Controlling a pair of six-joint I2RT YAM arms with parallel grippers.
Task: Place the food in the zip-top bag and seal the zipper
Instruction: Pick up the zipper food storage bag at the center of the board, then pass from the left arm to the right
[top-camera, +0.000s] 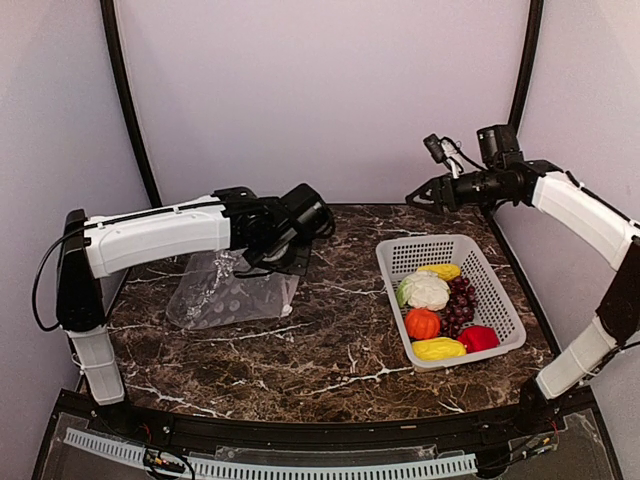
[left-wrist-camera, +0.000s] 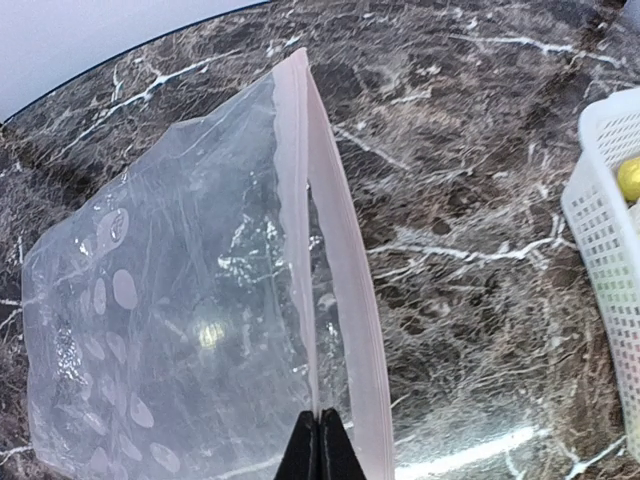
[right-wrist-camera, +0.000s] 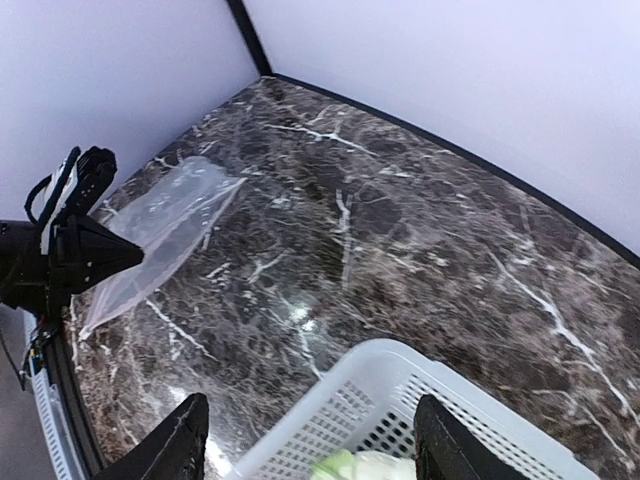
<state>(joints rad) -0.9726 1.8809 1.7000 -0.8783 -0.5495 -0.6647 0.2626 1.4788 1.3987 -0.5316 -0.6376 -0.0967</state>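
Dark marble table (top-camera: 330, 350) between pale lilac walls (top-camera: 320, 90).

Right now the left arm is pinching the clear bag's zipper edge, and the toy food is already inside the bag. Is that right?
Not quite. The left gripper does pinch the zipper of the zip-top bag, but the bag is empty. The top view shows the toy food lying in the white perforated basket off to the right.

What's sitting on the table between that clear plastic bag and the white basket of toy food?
Nothing: only bare marble tabletop lies between the zip-top bag and the basket, as the top view and the left wrist view both show.
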